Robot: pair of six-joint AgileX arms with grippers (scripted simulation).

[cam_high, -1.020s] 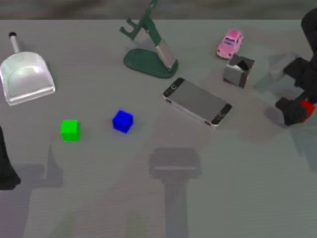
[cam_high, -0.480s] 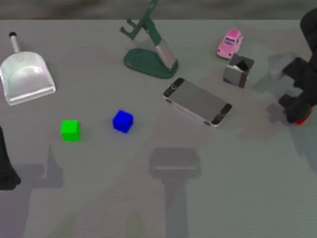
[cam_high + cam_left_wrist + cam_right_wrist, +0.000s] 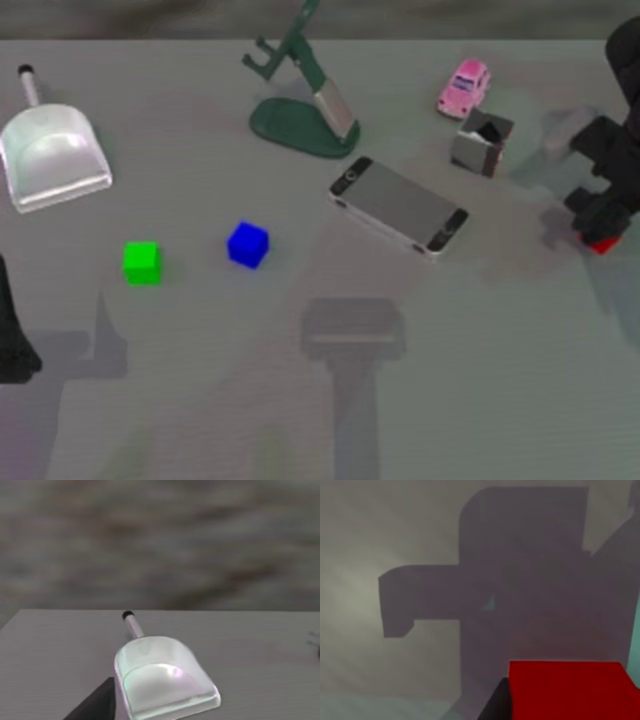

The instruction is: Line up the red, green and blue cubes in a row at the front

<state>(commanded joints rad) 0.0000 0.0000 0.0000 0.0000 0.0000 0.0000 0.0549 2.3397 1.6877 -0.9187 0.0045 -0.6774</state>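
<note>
Table (image 3: 500, 400): grey top carrying all items below; faint dark tool-shaped shadows lie across its front stretch, which holds none of the cubes.

Right arm: enters at the top view's right edge; right gripper (image 3: 598, 225) low over the table near that edge, directly above the red cube; its fingers are clamped on the cube, whose face shows close up in the right wrist view, with a shadow on the table beyond.

Left arm: parked at the top view's left edge, toward the front; left gripper (image 3: 12, 345) shows only as a dark shape, its fingers not discernible.

Scoop (image 3: 50, 155): translucent white, short handle with black tip, at the back left; also centred in the left wrist view (image 3: 162, 680).

Phone (image 3: 400, 208): lying flat and angled, right of centre.

Stand (image 3: 300, 110): dark green, oval base with upright bracket, back centre, just behind the phone.

Block (image 3: 481, 142): grey and white with a dark face, right of the phone, just in front of the toy car.

Toy car (image 3: 464, 87): pink, back right.

Blue cube (image 3: 247, 245): left of centre, mid-depth, well apart from the phone.

Green cube (image 3: 142, 263): left of the blue cube, near it but not touching.

Red cube (image 3: 603, 243): mostly hidden beneath the right gripper, only a sliver showing; fills the near corner of the right wrist view (image 3: 570, 690).
</note>
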